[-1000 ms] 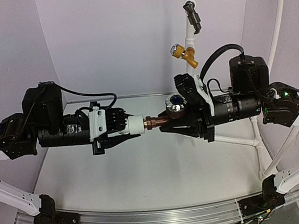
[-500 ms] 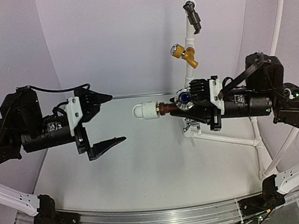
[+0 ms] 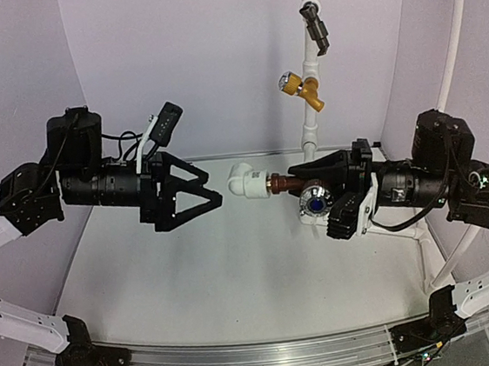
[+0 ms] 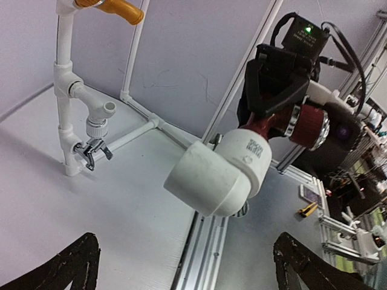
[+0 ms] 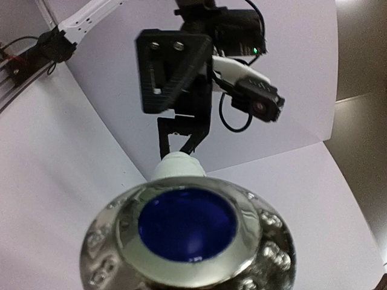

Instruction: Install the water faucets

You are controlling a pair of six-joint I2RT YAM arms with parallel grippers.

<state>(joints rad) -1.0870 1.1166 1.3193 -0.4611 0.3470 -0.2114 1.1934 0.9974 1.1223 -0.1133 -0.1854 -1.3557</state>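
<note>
Clearance looks like the thing to watch. The right gripper (image 3: 317,194) is clamped on the body of the faucet (image 3: 293,183) and holds it roughly level above the table (image 3: 237,280). The blue-centred knob (image 3: 315,200) is on its near side, and the white elbow fitting (image 3: 246,181) caps the copper stem on the side facing the left arm. The left gripper (image 3: 213,187) is spread wide, just beside the elbow but not touching it. I'd say the elbow is being screwed on, so the left jaws should close squarely around its round end, in line with the stem, before anything twists. A skewed bite could cross the thread. Close behind the right wrist rises the white pipe stand (image 3: 311,115) with its yellow-brass valve (image 3: 301,88), so swings that way are tight. Over the middle of the table there looks to be more room.
</note>
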